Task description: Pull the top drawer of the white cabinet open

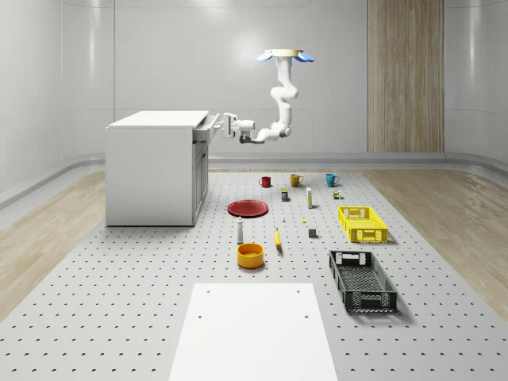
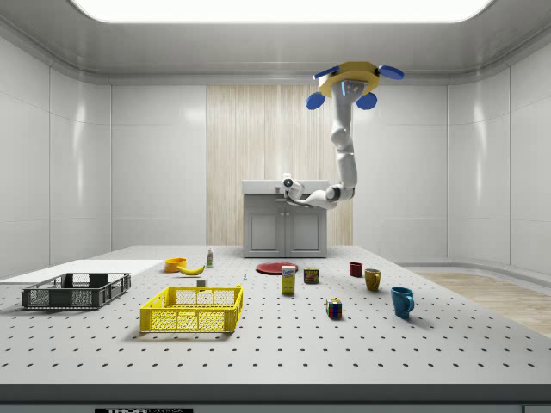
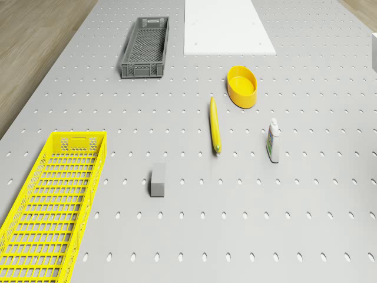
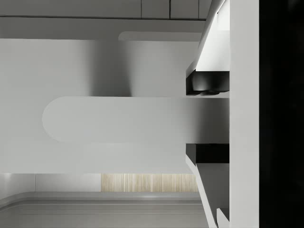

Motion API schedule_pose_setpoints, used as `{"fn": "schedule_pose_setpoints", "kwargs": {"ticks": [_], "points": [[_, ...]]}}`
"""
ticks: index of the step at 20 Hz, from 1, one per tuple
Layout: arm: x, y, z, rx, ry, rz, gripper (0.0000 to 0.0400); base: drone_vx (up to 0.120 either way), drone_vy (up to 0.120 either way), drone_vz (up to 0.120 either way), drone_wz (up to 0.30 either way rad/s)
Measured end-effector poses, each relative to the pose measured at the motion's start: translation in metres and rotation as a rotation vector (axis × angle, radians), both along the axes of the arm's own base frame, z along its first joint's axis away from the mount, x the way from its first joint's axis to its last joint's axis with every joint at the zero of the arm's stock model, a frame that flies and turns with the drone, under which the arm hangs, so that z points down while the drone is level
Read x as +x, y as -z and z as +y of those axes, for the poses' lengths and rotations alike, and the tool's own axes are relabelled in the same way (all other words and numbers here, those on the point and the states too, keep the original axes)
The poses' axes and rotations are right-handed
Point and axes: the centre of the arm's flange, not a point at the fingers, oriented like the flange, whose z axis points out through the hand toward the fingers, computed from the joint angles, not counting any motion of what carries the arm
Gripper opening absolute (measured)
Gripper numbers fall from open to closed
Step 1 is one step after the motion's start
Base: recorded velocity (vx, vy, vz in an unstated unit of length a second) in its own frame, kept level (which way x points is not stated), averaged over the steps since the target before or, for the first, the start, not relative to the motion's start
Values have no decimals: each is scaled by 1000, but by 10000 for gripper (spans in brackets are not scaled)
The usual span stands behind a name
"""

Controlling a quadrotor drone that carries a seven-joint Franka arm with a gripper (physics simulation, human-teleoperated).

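Table (image 1: pixel 119 302): plate (image 1: pixel 248 208) beside cabinet (image 1: pixel 151 171).

A perforated grey table (image 3: pixel 194 236) is seen from above. A yellow basket (image 3: pixel 50 203) and a dark grey basket (image 3: pixel 146 47) are laid on it, well apart. A small grey block (image 3: pixel 158 180) is set near the yellow basket. A banana (image 3: pixel 215 125) is placed between the block and a white bottle (image 3: pixel 274 140) standing upright. A yellow bowl (image 3: pixel 242 86) is seen near a white panel (image 3: pixel 227 26).
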Motion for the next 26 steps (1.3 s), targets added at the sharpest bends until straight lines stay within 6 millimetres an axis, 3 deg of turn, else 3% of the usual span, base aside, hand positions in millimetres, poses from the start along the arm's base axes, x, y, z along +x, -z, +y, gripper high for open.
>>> {"fn": "schedule_pose_setpoints", "kwargs": {"ticks": [14, 19, 26], "points": [[-1, 0, -56, -1, -5, 0, 117, 0, 0, 0, 0], [-2, 0, -69, 0, -5, 4, 241, 0, 32, 0, 0], [-2, 1, -75, 0, -6, 5, 294, 0, 74, 0, 0]]}}
